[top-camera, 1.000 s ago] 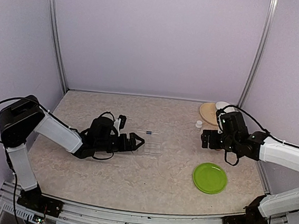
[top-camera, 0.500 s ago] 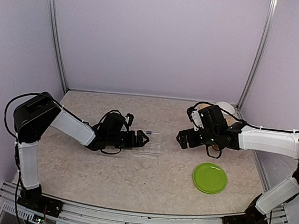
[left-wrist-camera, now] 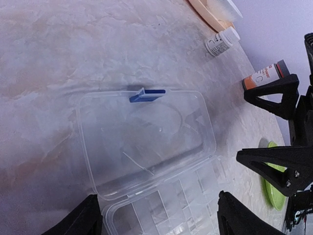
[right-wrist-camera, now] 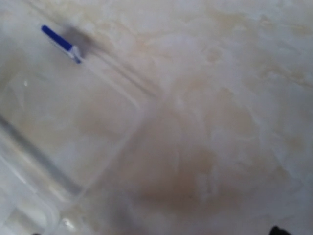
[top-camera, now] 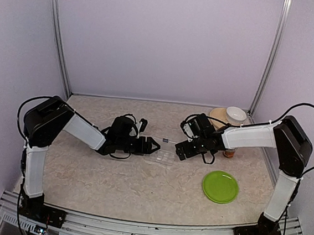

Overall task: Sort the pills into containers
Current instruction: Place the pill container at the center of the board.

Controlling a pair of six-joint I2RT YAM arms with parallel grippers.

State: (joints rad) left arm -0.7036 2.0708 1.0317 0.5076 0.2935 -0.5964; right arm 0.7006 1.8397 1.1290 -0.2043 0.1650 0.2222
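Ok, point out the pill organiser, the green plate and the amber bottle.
pill organiser [left-wrist-camera: 146, 137]: left wrist view, middle of the clear lid.
green plate [top-camera: 220, 186]: top view, bare centre.
amber bottle [left-wrist-camera: 263, 78]: left wrist view, labelled body.

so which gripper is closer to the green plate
Right. The right gripper hovers at the pill organiser's right end, toward the green plate; the left gripper is at the organiser's left end, farther from the plate.

The clear plastic pill organiser [top-camera: 161, 157] lies open on the marbled surface [top-camera: 139, 188]. Its lid [left-wrist-camera: 142, 137] is folded flat, the blue latch [left-wrist-camera: 146, 94] at the far edge, and the square compartments [left-wrist-camera: 166, 208] are exposed.
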